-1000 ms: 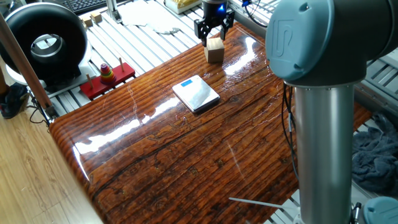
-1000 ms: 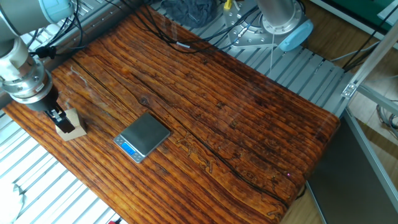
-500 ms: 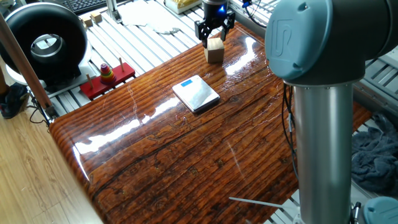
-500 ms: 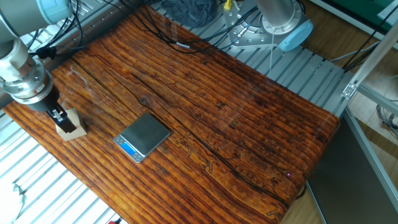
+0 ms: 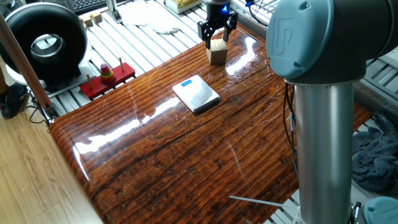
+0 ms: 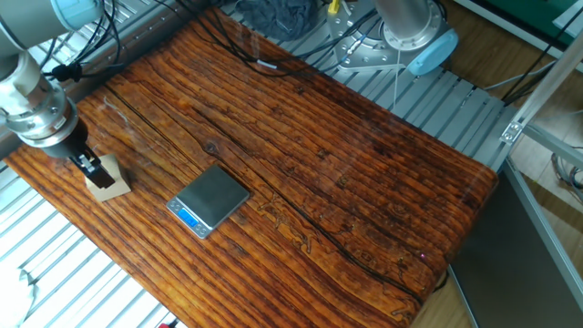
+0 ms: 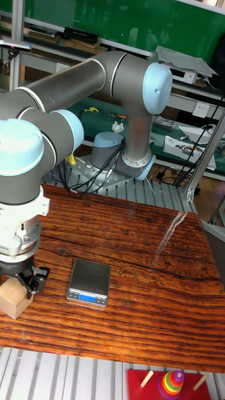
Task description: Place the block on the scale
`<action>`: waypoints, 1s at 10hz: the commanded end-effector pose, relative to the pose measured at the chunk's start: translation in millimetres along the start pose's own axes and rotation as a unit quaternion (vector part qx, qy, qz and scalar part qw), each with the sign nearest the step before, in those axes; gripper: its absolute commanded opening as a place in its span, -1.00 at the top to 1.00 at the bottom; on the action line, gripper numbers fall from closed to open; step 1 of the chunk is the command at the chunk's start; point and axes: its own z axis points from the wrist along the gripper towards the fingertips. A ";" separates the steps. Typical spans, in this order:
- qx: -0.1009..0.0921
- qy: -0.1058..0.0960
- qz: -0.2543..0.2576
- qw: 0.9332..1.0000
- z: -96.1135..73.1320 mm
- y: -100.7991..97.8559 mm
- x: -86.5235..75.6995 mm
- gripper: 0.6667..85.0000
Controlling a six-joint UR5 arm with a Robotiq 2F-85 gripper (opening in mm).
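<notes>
The block (image 5: pixel 217 52) is a light tan wooden cube at the far end of the wooden table, seen also near the left edge (image 6: pixel 108 177) and at the front left (image 7: pixel 15 298). My gripper (image 5: pixel 217 38) (image 6: pixel 89 165) (image 7: pixel 29 284) comes down on it from above with its fingers shut on the cube's top. The cube looks held just above the wood. The scale (image 5: pixel 196 93) (image 6: pixel 210 199) (image 7: pixel 89 282), flat and silver with a blue display strip, lies bare a short way from the block toward the table's middle.
A red base with coloured stacking rings (image 5: pixel 107 76) (image 7: pixel 167 382) sits off the table's edge on the metal slats. A black round device (image 5: pixel 46 43) stands at the far left. The arm's grey column (image 5: pixel 323 124) rises at the right, with a grey cloth (image 5: pixel 376 155) beyond it.
The gripper has stayed at the block's top and moved slightly sideways. The block has shifted a little with it. The scale has not moved.
</notes>
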 end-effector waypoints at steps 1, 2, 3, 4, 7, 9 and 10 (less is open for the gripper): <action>-0.008 0.001 -0.001 1.000 -5.9 3.5 3.1 -0.55; -0.008 0.001 0.000 1.000 -6.8 4.4 3.0 -0.55; -0.009 0.001 0.001 1.000 -7.6 5.1 3.5 -0.55; -0.009 0.004 0.010 1.000 -8.6 5.5 5.2 -0.57; -0.013 0.000 0.031 0.999 -9.5 7.5 3.8 -0.63; -0.013 -0.002 0.043 0.999 -7.2 7.5 1.2 -0.63; -0.014 0.000 0.041 0.999 -5.5 8.0 1.1 -0.62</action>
